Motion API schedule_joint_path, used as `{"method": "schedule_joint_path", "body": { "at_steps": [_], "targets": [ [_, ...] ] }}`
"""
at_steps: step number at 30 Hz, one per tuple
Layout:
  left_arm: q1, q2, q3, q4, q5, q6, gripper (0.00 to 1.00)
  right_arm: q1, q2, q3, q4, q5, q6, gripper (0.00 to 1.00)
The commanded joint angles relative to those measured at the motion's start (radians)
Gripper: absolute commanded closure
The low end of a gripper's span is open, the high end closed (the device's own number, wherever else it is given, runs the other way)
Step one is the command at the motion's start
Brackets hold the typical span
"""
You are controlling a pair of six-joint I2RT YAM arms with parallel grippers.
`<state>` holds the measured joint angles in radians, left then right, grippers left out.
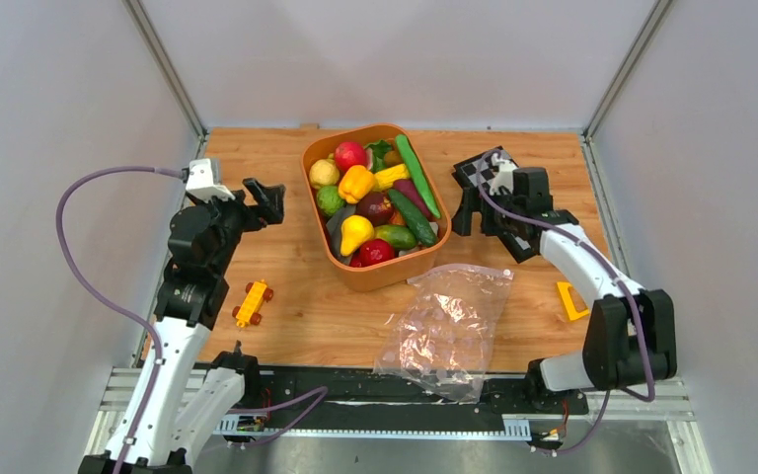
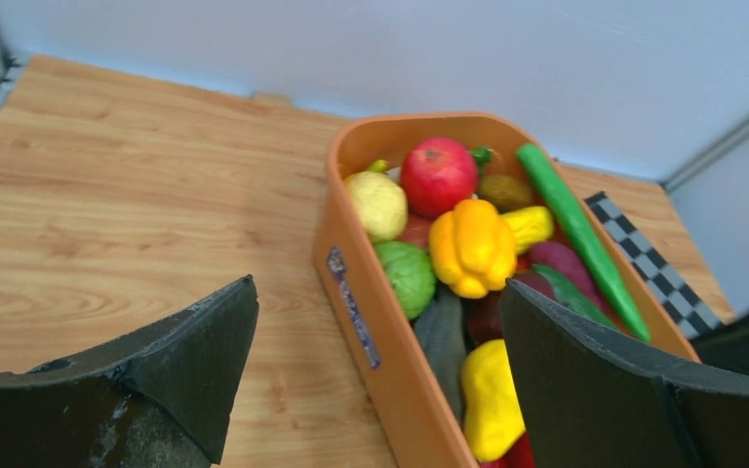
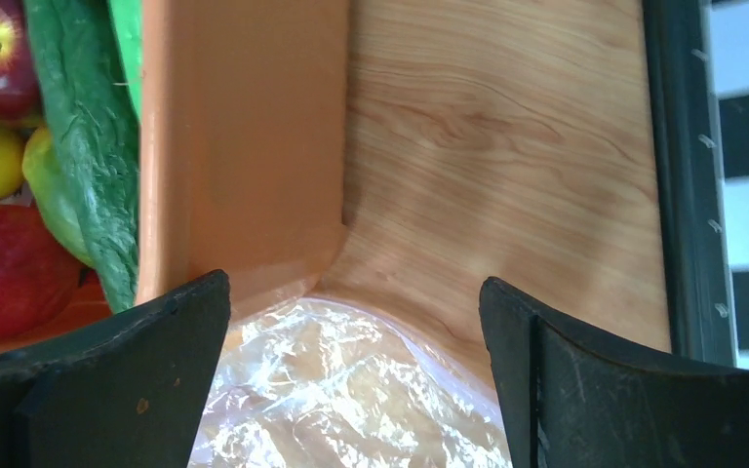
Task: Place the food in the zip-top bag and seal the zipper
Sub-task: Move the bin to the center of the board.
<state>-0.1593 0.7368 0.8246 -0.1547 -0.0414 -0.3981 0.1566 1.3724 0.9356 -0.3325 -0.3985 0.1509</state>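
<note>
**A:** Where does everything sit?

**B:** The food [image 1: 375, 202] is all heaped in the tub [image 1: 309, 188], and none of it is in the bag [image 1: 446, 331]. The bag lies flat on the table [image 1: 286, 326], just in front of the tub's near right corner. Its near end overlaps the rail [image 1: 355, 380].

**A:** And the arms?

**B:** Both have their jaws spread wide and hold nothing. The left gripper [image 1: 265, 200] hovers just left of the tub. The right gripper [image 1: 469, 209] hovers just right of it, near the bag's far edge.

**A:** How will the food handle?

**B:** It looks hard, glossy and light, so probably slippery. Round pieces may squirt out of a pinch. I'd take the pepper [image 1: 356, 183] across its lobed middle and the cucumber [image 1: 416, 176] at mid-length.

**A:** The bag?

**B:** It's thin, crinkly and limp, so it will likely slide and collapse. One gripper should pinch a single lip at the mouth and lift while the other loads.

**A:** Where's the zipper?

**B:** The bag's far edge, toward the tub, carries it.
</note>
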Motion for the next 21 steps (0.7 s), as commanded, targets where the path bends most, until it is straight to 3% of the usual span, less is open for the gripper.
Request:
{"method": "schedule_joint_path", "body": {
  "at_steps": [1, 6, 9, 14, 21],
  "targets": [
    [0.000, -0.041, 0.026, 0.009, 0.157, 0.011, 0.00, 0.094, 0.073, 0.105, 0.042, -0.088, -0.087, 0.00],
    [0.000, -0.037, 0.091, -0.051, 0.232, 0.030, 0.00, 0.269, 0.167, 0.200, 0.000, 0.027, -0.100, 0.01],
    [0.000, -0.038, 0.117, -0.083, 0.251, 0.044, 0.00, 0.329, 0.208, 0.212, 0.037, 0.011, -0.047, 0.01],
    [-0.001, -0.026, 0.132, -0.087, 0.315, 0.043, 0.00, 0.376, 0.272, 0.267, 0.077, -0.004, 0.044, 0.01],
    [-0.003, 0.124, 0.182, -0.169, 0.566, 0.054, 0.00, 0.424, 0.299, 0.330, 0.137, -0.099, 0.096, 0.01]
  ]
}}
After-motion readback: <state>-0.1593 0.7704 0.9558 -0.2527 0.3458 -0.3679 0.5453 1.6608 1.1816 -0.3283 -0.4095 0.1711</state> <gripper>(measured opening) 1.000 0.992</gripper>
